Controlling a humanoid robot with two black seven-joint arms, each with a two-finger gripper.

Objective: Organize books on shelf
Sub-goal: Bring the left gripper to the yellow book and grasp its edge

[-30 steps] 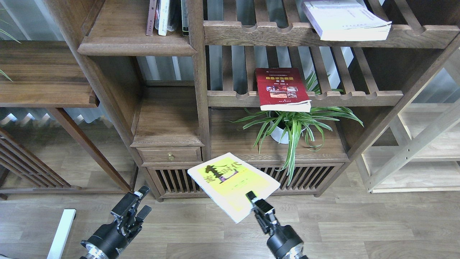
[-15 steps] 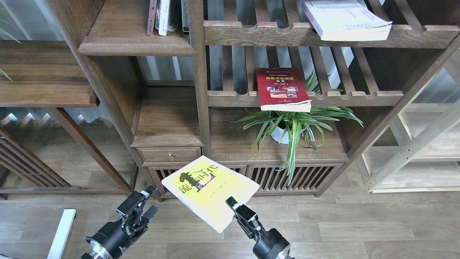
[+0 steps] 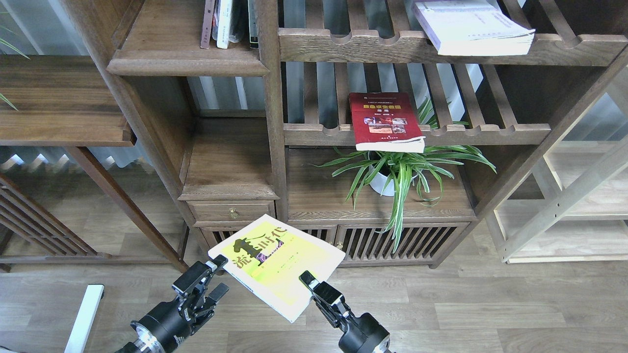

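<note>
A yellow-green book [image 3: 274, 264] with black characters hangs tilted in front of the low cabinet, and my right gripper [image 3: 307, 281] is shut on its near right edge. Just left of the book's left corner is my left gripper [image 3: 219, 275], open with nothing between its fingers. A dark red book [image 3: 385, 120] lies flat on the middle slatted shelf, overhanging its front. On the top slatted shelf at the right rests a thick pale lavender book [image 3: 471, 29]. The solid dark shelf [image 3: 186, 66] with a moulded front edge is at the upper left.
Thin upright books [image 3: 223, 22] stand at the right end of that shelf. A potted spider plant [image 3: 400, 171] sits under the red book. Below the shelf are another solid board [image 3: 228, 189] and a small drawer [image 3: 231, 212]. A pale wood rack [image 3: 564, 206] stands at the right.
My right gripper has carried the yellow-green book to the left. My left gripper has moved right, close to the book's left corner.
</note>
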